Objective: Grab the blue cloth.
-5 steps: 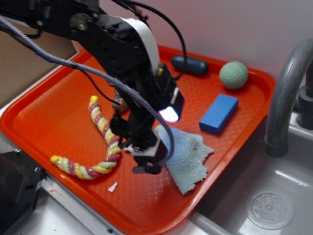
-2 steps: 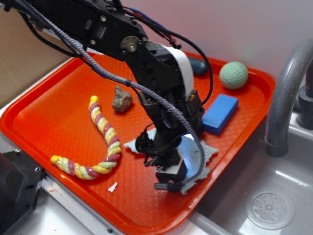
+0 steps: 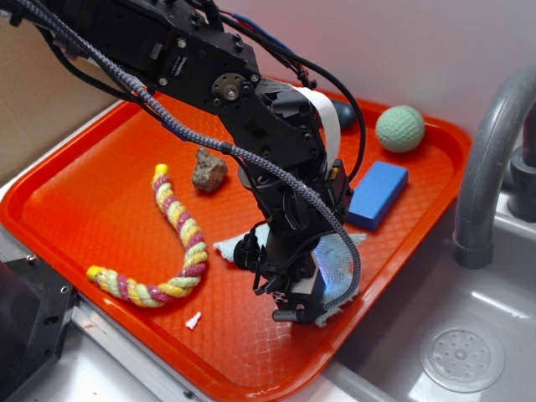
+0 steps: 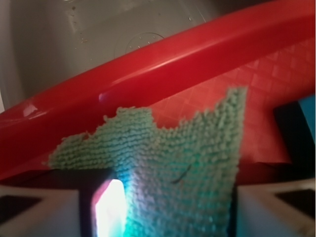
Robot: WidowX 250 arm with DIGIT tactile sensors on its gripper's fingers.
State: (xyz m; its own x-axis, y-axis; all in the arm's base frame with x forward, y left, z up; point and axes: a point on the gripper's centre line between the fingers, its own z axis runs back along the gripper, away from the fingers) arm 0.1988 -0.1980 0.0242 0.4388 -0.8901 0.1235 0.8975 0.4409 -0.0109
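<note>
Exterior view: the arm reaches steeply down onto the orange tray (image 3: 92, 180), its hand (image 3: 295, 303) planted on the blue cloth (image 3: 339, 261), which lies near the tray's front right rim, just in front of the blue block (image 3: 378, 194). The wrist view shows the cloth (image 4: 187, 153) filling the space between the two white fingers (image 4: 37, 212), its ragged edge close to the tray's rim (image 4: 148, 69); whether the fingers are pinching the fabric I cannot tell. A braided rope (image 3: 176, 243) almost touches the cloth's left corner; a rock (image 3: 208, 168) and a green ball (image 3: 400, 128) lie apart from the cloth.
</note>
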